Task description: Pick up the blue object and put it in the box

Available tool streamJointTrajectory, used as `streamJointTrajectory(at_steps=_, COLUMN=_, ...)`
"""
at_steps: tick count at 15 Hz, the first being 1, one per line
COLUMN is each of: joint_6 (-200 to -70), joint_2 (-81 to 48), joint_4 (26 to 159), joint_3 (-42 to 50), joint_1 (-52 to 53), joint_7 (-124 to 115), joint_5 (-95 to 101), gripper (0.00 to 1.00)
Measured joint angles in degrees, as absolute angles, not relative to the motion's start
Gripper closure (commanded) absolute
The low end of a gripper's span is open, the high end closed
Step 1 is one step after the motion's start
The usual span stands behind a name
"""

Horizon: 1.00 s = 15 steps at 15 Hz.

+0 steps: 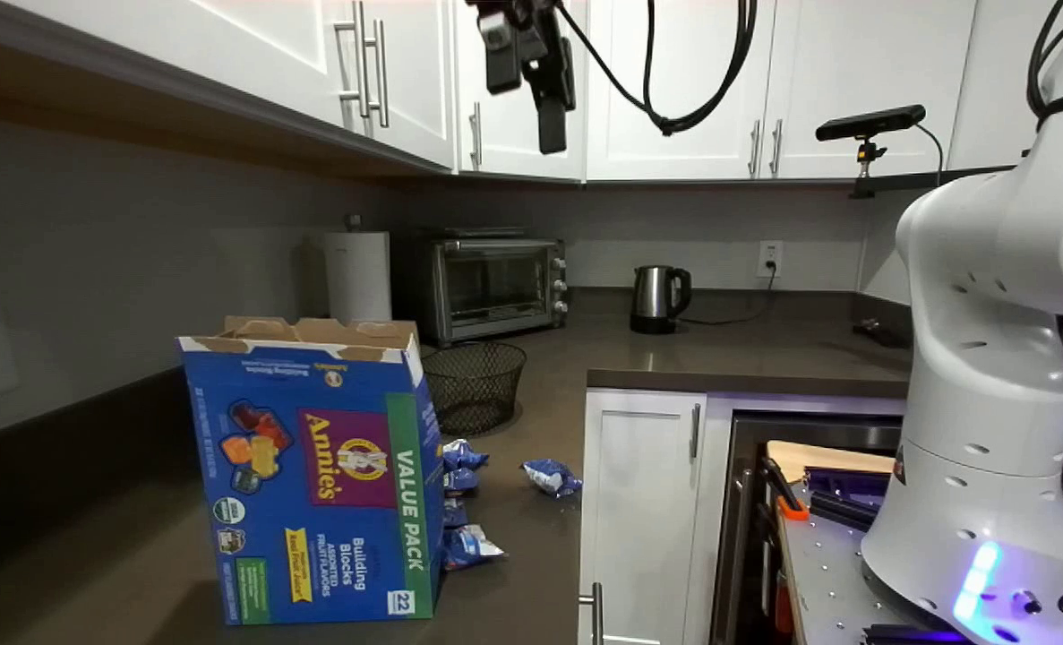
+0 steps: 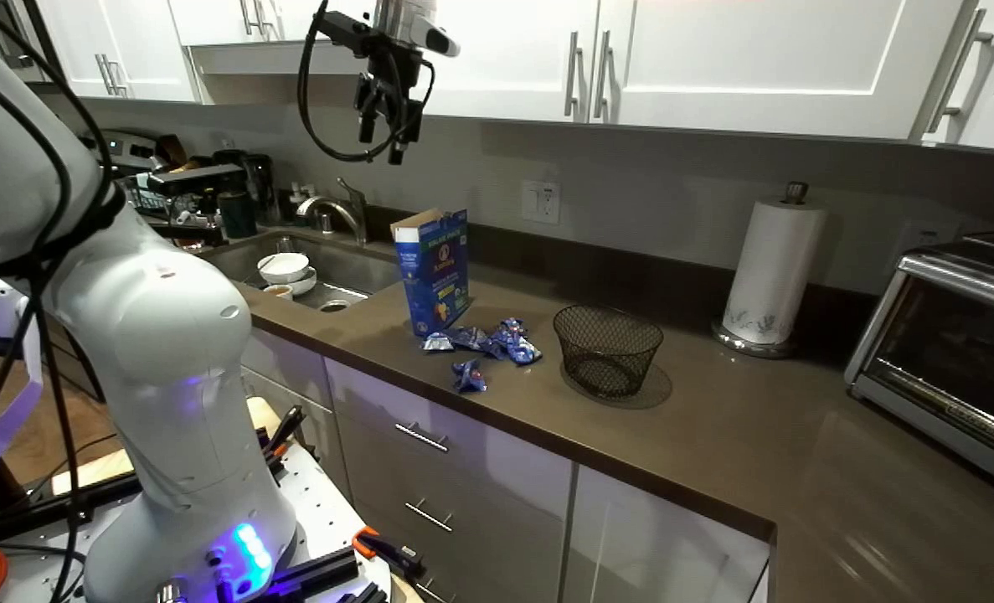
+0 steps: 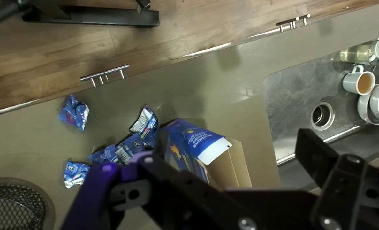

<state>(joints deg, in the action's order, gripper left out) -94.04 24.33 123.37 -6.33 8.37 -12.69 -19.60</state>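
Several crinkly blue pouches lie on the counter. One blue pouch [image 1: 552, 477] [image 2: 469, 376] [image 3: 74, 112] lies apart, near the counter's front edge. The other pouches [image 1: 468, 546] [image 2: 509, 342] [image 3: 130, 148] lie in a loose row beside the box. The large blue box [image 1: 267, 537] [image 2: 435, 276] [image 3: 205, 140] stands upright with its top open; its inside is partly visible in the wrist view. My gripper [image 1: 527, 103] [image 2: 382, 142] hangs high above the counter, well above the box. In the wrist view its fingers [image 3: 234, 143] are wide apart with nothing between them.
A black wire basket [image 1: 475, 385] [image 2: 608, 347] [image 3: 13, 204] stands near the pouches. A sink [image 2: 354, 268] [image 3: 291, 86] with dishes lies beyond the box. A paper towel roll [image 1: 358, 273] [image 2: 773, 272] and toaster oven [image 1: 500, 282] [image 2: 957, 360] stand along the wall. Upper cabinets [image 1: 674, 90] are close to the gripper's height.
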Motion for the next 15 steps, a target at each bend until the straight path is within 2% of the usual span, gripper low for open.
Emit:
streamJointTrajectory(at_steps=9, joint_6=-119.36, joint_2=15.10, joint_4=134.65, joint_3=-7.67, joint_1=6.21, joint_7=-12.61, joint_5=-7.04, gripper=0.00)
streamJointTrajectory(at_steps=15, joint_6=-125.76, joint_2=11.45, joint_4=139.22, joint_3=-6.10, joint_1=5.11, joint_7=-12.61, joint_5=-5.91, gripper=0.00)
